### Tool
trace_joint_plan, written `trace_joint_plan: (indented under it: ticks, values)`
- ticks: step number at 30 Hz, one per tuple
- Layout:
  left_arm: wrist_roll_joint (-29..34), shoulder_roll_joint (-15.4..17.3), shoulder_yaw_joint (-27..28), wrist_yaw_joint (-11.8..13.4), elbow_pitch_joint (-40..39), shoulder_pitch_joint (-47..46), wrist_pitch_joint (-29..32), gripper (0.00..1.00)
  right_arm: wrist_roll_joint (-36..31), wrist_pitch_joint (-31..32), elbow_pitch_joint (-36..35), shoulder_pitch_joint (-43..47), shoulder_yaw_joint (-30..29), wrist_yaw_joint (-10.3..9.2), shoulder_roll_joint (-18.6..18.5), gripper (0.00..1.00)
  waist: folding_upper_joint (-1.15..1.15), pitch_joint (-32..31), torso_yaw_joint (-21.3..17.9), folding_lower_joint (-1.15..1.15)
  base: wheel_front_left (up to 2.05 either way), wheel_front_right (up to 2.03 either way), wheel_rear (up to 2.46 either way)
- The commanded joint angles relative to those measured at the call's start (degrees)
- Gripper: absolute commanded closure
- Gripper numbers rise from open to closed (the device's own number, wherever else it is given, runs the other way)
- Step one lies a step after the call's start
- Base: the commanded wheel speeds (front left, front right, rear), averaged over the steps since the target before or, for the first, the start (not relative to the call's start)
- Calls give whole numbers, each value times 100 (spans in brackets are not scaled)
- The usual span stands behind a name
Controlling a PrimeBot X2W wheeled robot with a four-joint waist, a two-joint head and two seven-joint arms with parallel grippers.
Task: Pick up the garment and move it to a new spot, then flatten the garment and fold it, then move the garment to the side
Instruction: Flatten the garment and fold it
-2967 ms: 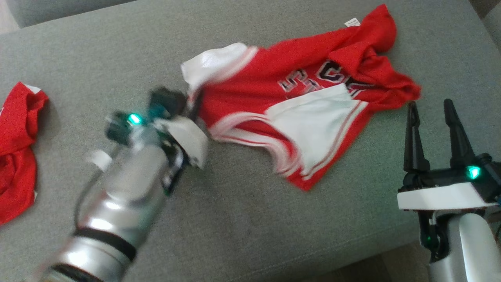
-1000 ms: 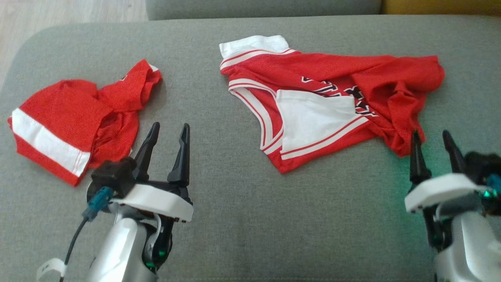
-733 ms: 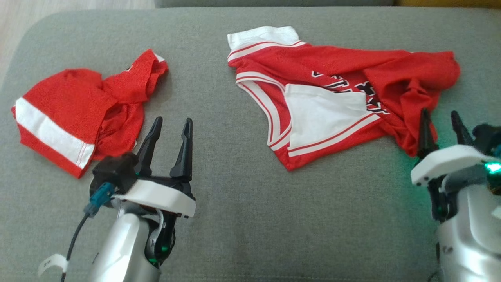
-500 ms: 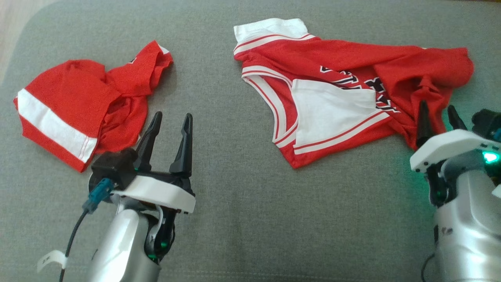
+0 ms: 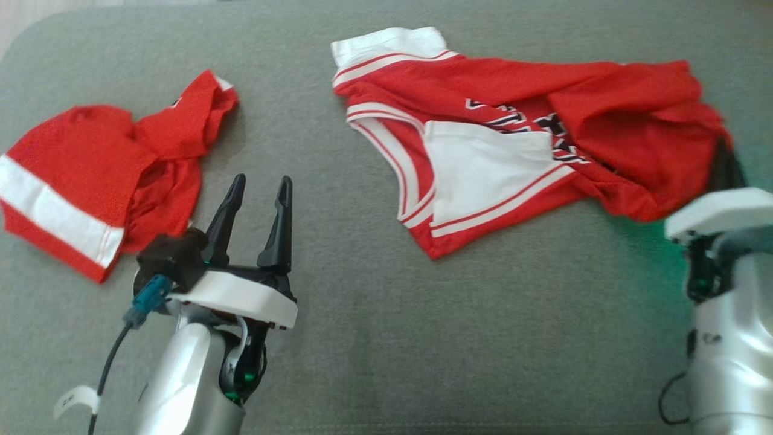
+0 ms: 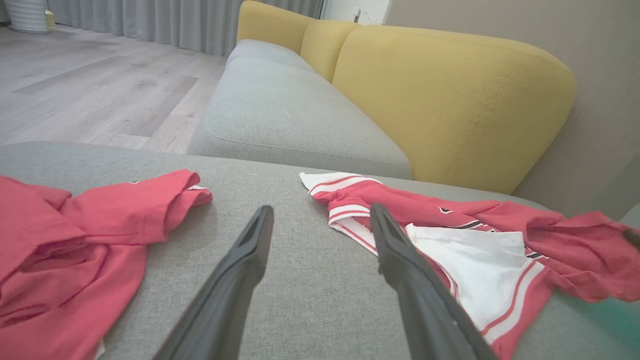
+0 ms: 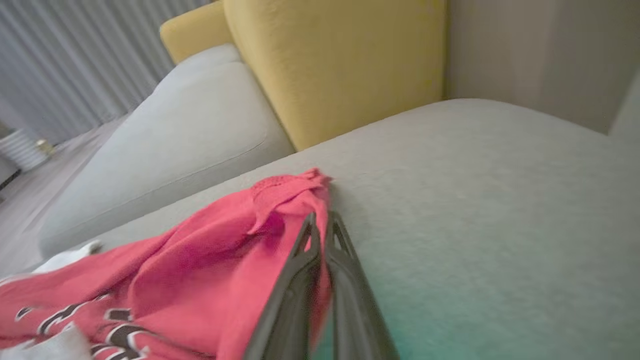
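Grey upholstery of a sofa seat point(image 5: 423, 338) spreads across the head view. Yellow back cushions point(image 6: 450, 100) and a pale wood floor point(image 6: 75, 90) lie beyond it in the left wrist view. The red basketball jersey point(image 5: 501, 96) lies crumpled from 12 o'clock across to 2 o'clock on the seat. Its white-trimmed armholes face 9 o'clock, a white panel is folded over its middle, and black lettering is partly buried in the folds. A second red garment with a white band point(image 5: 90, 157) lies bunched at 9 o'clock, well apart from the jersey. The left gripper point(image 5: 261, 181) hovers at 7 o'clock with its two dark fingers spread and nothing between them, just beside the second garment's edge. The right gripper point(image 7: 323, 222) is at 3 o'clock, at the jersey's red hem end. Its fingers are pressed together, with red cloth showing in the slit between them and the fabric bunched up against their left side.
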Motion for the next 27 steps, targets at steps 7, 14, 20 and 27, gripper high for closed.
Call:
trace_joint_plan:
  ticks: [7,14,20,27]
  values:
    - [-5,20,182,26,-162,-123,-44,0,465,-306,-342,648,-472,-5,-22,100,0,-292,-500,0,0,0,0]
    - [-18,20,95,46,-132,-82,-44,0,350,-484,-158,773,-770,-5,-22,0,0,-403,-655,0,0,0,0]
    - [-63,20,46,61,-113,-49,-44,0,340,-793,-587,890,58,-5,-22,0,0,-586,-638,0,0,0,0]
    - [-289,20,-78,119,-276,105,-44,0,655,-923,-1863,1953,1553,-5,-22,0,0,-820,-563,0,0,0,0]
